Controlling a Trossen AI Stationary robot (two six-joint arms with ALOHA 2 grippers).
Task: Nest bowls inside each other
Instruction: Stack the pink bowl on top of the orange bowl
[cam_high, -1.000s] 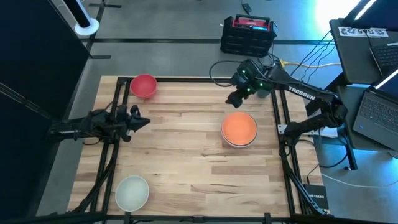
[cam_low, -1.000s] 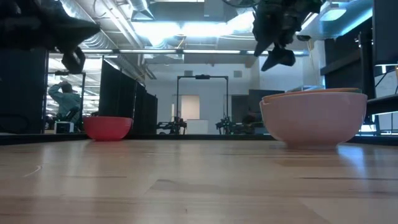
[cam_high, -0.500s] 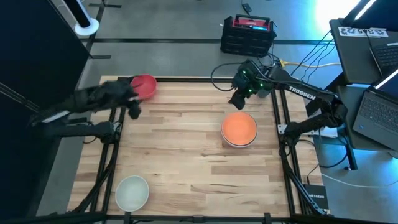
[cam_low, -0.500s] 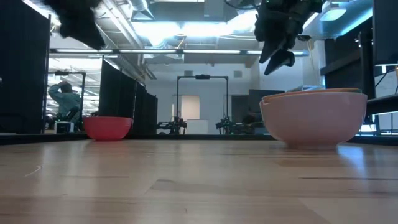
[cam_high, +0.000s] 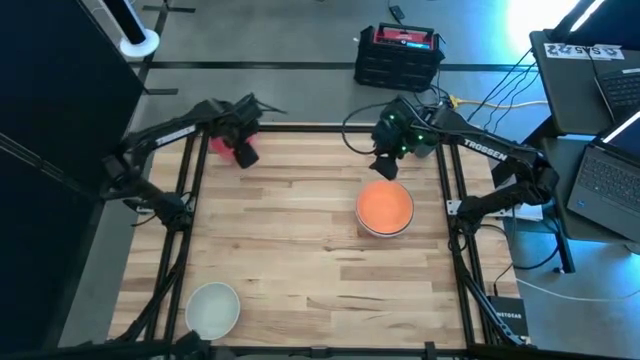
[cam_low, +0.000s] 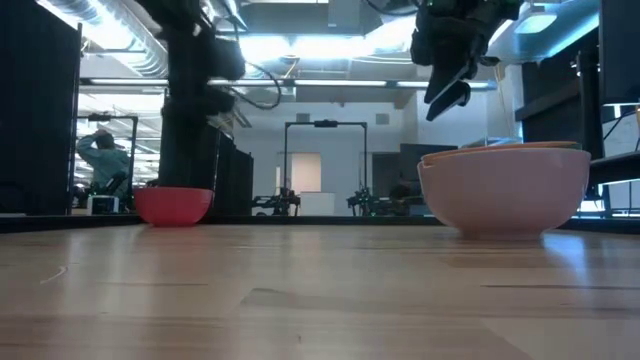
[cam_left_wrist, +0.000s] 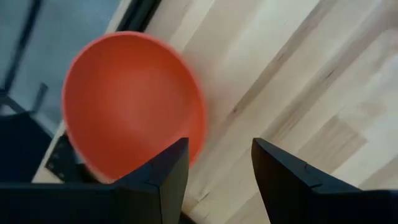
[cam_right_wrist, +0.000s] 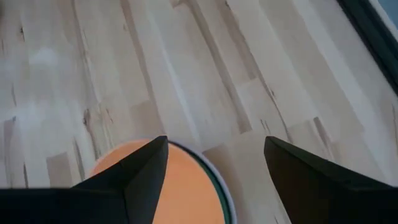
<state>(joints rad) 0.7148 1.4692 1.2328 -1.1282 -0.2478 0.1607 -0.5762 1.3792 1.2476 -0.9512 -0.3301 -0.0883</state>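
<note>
A red bowl (cam_high: 220, 142) (cam_left_wrist: 127, 102) stands upright on its base at the table's far left corner. My left gripper (cam_high: 243, 150) (cam_left_wrist: 216, 171) hovers open above it, pointing down, its fingers over the bowl's right rim and the wood beside it. An orange bowl (cam_high: 385, 205) (cam_right_wrist: 158, 186) sits nested in a dark green and a pink bowl (cam_low: 503, 192) at the right. My right gripper (cam_high: 388, 163) (cam_right_wrist: 214, 165) hangs open above the stack's far edge. A pale mint bowl (cam_high: 213, 309) rests near the front left corner.
A black frame runs round the wooden table (cam_high: 300, 240). A black and red case (cam_high: 398, 55) and laptops (cam_high: 600, 80) lie beyond the far and right edges. Bare wood lies between the bowls. A person (cam_low: 103, 160) is far back in the room.
My left gripper has swung from the table's left edge toward the far left corner, sinking a little and tipping from level to pointing down over the red bowl. My right gripper has stayed in place and rolled slightly. No bowl has moved.
</note>
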